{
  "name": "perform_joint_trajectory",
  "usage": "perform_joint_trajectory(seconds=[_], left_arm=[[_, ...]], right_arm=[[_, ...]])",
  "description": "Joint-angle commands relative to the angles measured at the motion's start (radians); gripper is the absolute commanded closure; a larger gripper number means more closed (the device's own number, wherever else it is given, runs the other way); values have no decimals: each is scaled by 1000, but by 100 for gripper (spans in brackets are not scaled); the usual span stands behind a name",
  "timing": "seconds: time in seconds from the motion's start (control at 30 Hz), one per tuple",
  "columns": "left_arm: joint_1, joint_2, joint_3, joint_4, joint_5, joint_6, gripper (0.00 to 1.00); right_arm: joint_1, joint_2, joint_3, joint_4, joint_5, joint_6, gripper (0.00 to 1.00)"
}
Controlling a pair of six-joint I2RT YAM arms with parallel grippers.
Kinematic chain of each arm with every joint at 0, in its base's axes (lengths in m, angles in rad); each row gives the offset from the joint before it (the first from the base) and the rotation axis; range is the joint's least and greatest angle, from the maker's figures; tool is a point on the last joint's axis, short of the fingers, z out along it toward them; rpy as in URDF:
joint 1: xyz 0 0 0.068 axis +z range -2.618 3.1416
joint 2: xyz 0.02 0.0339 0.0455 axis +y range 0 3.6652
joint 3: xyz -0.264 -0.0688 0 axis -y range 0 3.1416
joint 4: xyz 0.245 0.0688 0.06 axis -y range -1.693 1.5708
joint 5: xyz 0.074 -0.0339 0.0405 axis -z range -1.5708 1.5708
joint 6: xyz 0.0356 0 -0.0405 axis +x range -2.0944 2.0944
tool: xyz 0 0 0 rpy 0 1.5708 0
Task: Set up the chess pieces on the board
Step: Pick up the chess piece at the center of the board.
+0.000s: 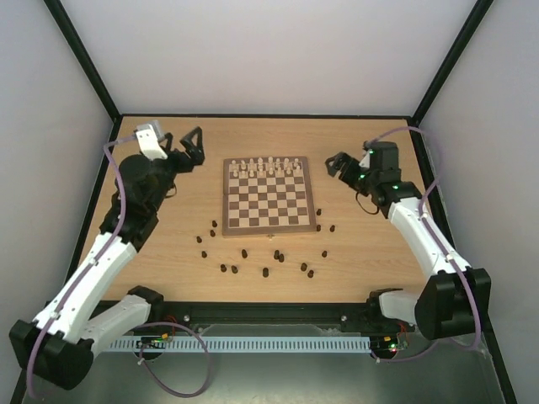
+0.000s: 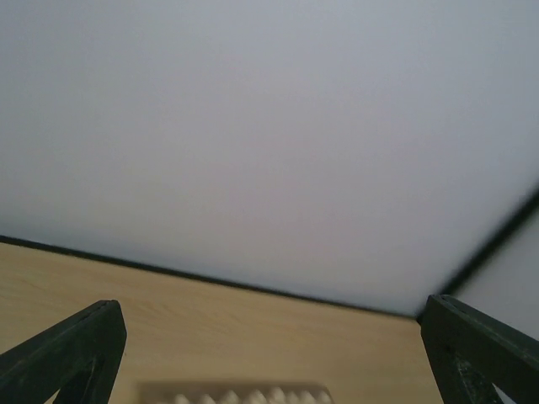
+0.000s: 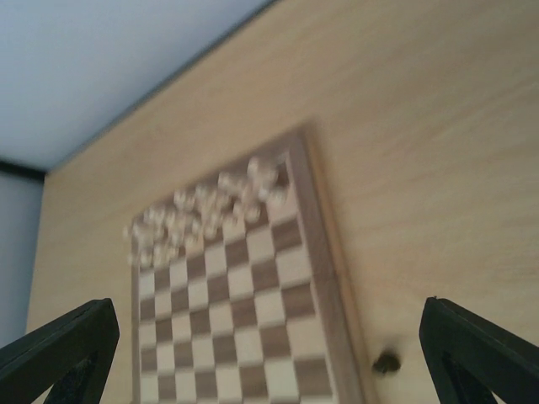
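Spreading across the whole view from above, the counter (image 1: 379, 252) carries the board (image 1: 269, 206) at its middle, square to the arms. The left arm (image 1: 97, 265) reaches up the left side and the right arm (image 1: 425, 231) up the right. Each set of jaws hangs beside the board's far half: the left jaws well off its far left corner, the right jaws just off its right edge. Both sets stand wide apart with nothing between them, and each wrist view shows its two fingertips at the bottom corners with bare space in the gap.

The cream-white chessmen (image 1: 268, 166) fill the two far ranks. The dark chess pieces (image 1: 265, 272) lie scattered on the counter in a loose arc along the board's near edge, none yet on a square. From either jaws, then, the work lies back toward the bases.

Two pieces beside the near right corner look closest to the right jaws. The right wrist view catches one dark piece (image 3: 386, 363) just outside the border, so that arm seems better placed to start.
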Motion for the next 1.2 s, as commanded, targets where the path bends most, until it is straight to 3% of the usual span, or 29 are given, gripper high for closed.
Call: perform_joint_trajectory(seconds=[0.0,0.13,0.37,0.7,0.87,1.17], left_arm=[[-93,-102,-5,-236,48,-11,1],[-95,-167,-45,-364,199,3,1],[-94,-371,-229,-254,304,-84,1],[-95,-299,-260,-304,372,-85,1],[-95,-172,-264,-388,339,-39,1],[-95,-178,-383,-382,237,-80,1]], right_arm=[[138,-16,54,-253,65,-86,1],[178,-129,-38,-306,167,-111,1],[182,-306,-123,-363,239,-129,1],[182,-173,-89,-306,214,-122,1],[182,-86,-108,-225,248,-116,1],[190,-23,-163,-164,311,-111,0]])
